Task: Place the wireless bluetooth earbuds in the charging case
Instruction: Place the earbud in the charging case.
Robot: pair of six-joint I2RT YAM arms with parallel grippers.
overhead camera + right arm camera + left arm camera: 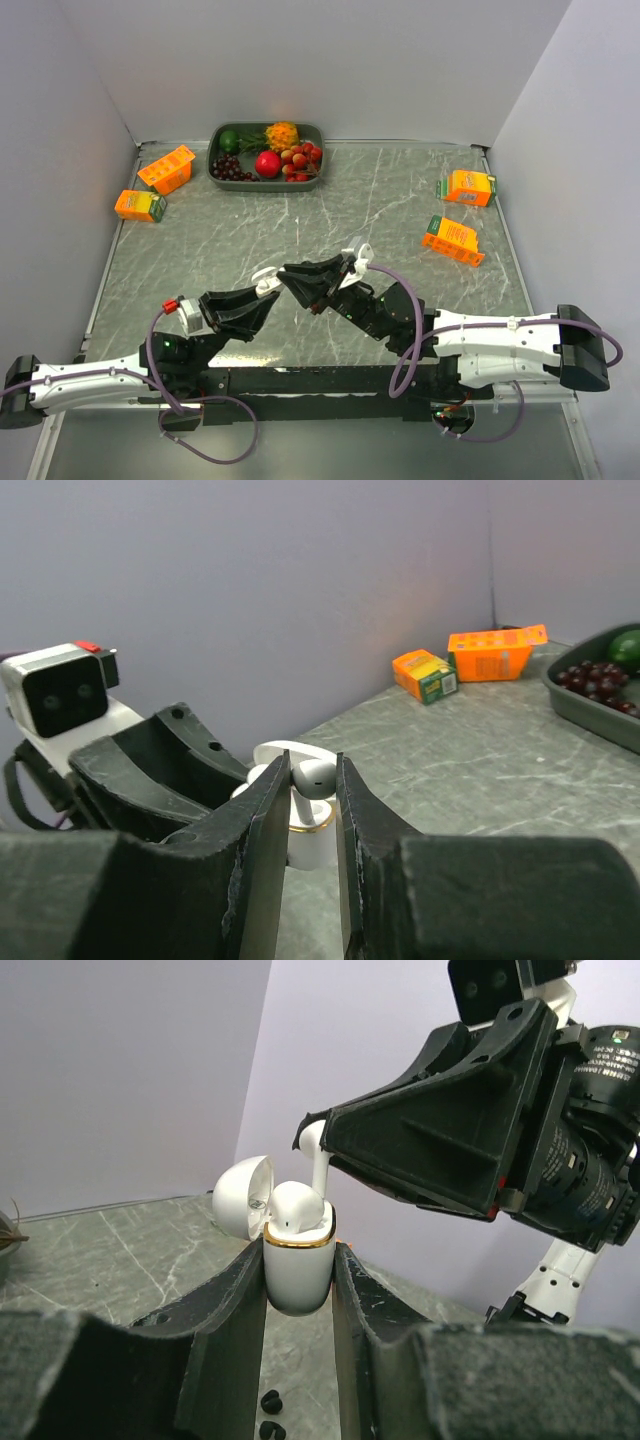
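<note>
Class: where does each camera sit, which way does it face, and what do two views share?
Top external: above, behind the robot, looking down at the table; left arm and right arm show.
Left wrist: looks along left claw at the held charging case.
Right wrist: looks along right claw pinching a white earbud.
Shared: the case.

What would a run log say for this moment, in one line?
left tool: shut on charging case | right tool: shut on white earbud, over case | other earbud: seated
</note>
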